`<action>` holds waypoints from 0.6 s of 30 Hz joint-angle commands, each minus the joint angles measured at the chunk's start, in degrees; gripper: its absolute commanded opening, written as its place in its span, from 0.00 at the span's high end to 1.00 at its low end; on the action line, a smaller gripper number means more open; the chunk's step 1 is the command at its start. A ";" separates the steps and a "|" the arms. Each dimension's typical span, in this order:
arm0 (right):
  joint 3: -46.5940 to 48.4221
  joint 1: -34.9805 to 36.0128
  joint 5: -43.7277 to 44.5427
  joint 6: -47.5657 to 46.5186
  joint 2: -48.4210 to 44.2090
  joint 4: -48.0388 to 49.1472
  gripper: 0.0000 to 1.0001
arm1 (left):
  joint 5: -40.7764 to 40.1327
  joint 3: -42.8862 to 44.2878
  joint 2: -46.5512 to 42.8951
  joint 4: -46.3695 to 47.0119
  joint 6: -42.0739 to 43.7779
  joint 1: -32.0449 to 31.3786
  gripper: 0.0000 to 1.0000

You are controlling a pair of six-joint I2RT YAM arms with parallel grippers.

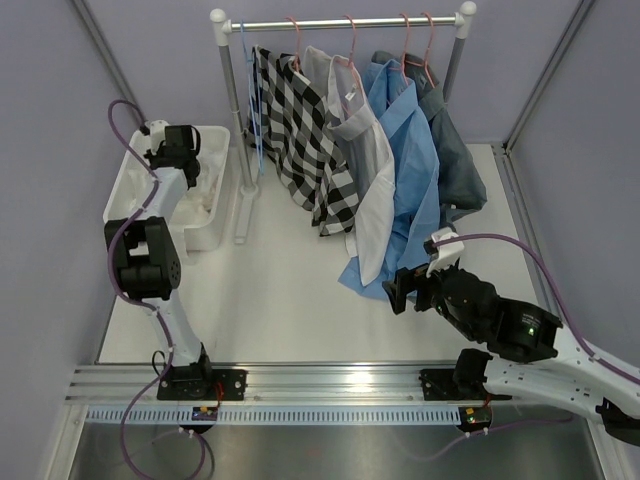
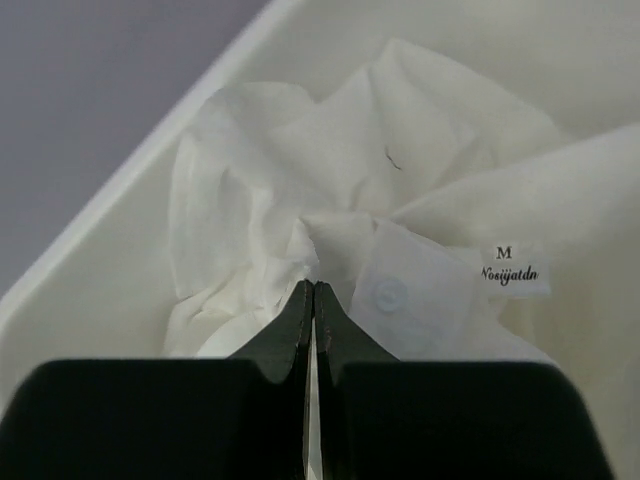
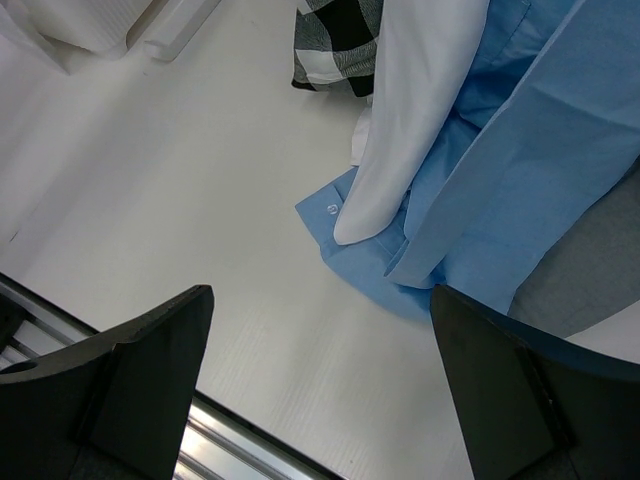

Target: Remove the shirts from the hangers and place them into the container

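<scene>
A white shirt (image 2: 400,160) lies crumpled in the white container (image 1: 128,175) at the left. My left gripper (image 2: 312,285) is down inside the tub, shut, with the shirt's folds gathered at its tips. Four shirts hang on pink hangers (image 1: 350,40) on the rail: black-and-white check (image 1: 300,130), pale grey-white (image 1: 365,150), light blue (image 1: 410,160) and dark grey (image 1: 455,150). One light blue hanger (image 1: 250,110) hangs bare at the rail's left end. My right gripper (image 3: 320,292) is open over the table, just short of the blue shirt's trailing cuff (image 3: 335,215).
The white-posted rail (image 1: 340,22) stands across the back, its left post and foot (image 1: 240,200) right beside the tub. Shirt tails reach down onto the table in front of the rail. Purple walls close in both sides. The aluminium base rail (image 1: 330,385) runs along the near edge.
</scene>
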 commanded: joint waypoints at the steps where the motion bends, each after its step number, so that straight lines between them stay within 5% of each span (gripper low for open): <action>1: 0.84 0.35 2.26 -0.35 0.33 0.62 0.01 | 5.15 4.44 4.01 0.30 2.99 -0.21 1.00; 7: 0.92 0.35 2.26 -0.88 1.64 1.24 0.00 | 8.24 4.62 6.57 -1.47 3.08 -0.30 0.94; 11: 1.10 0.44 2.09 -1.05 1.65 1.06 0.01 | 8.59 5.50 1.66 -2.00 1.85 -0.21 0.69; 15: 0.92 0.35 2.00 -1.40 0.16 1.41 0.01 | 9.91 5.24 -8.00 -2.09 0.80 -0.38 0.19; 18: 0.49 0.35 1.82 -1.58 -1.16 1.85 0.01 | 8.95 3.23 -16.35 -2.09 0.71 -1.87 0.04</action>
